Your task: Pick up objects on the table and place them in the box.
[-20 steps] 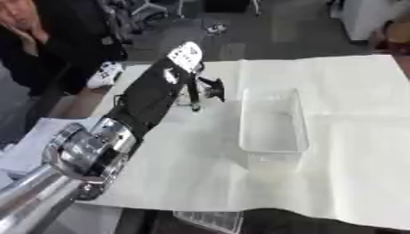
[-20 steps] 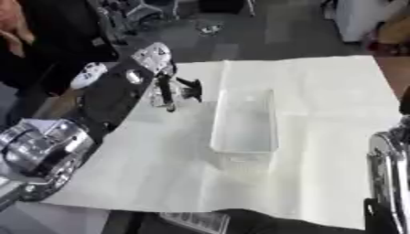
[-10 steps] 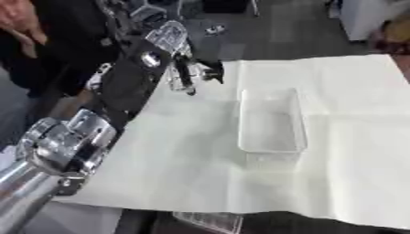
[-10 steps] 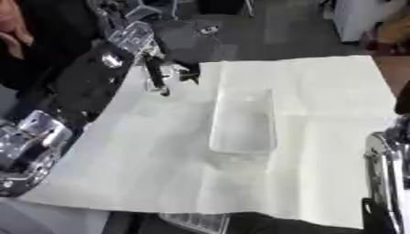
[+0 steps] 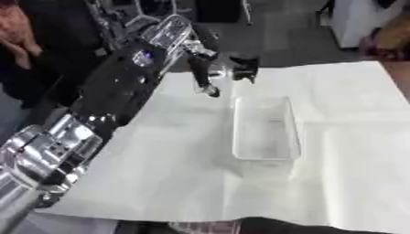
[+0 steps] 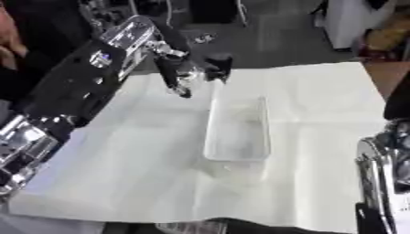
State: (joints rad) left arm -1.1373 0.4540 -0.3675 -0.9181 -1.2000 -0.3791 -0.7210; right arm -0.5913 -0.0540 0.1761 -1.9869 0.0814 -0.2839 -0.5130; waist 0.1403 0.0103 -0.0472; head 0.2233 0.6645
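A clear plastic box [image 5: 265, 128] stands empty on the white cloth [image 5: 168, 155], long side running away from me. My left arm reaches in from the lower left up to the far end of the box. Its left hand [image 5: 202, 68] hangs above the cloth just left of the box's far rim, fingers curled downward. A clear bottle with a black spray head is pinched between the fingers and thumb, above the box's far left corner. My right arm shows only as a silver and dark shape [image 6: 386, 160] at the right edge, cut off by the frame.
The cloth covers the table, with its front edge near the bottom of the view. A person in dark clothes [image 5: 32, 55] sits at the far left, away from the objects. Grey floor and furniture legs lie beyond the table's far edge.
My left hand has lifted and swung to the right, from over the cloth left of the box to the box's far left corner, carrying the bottle. The camera has also shifted.
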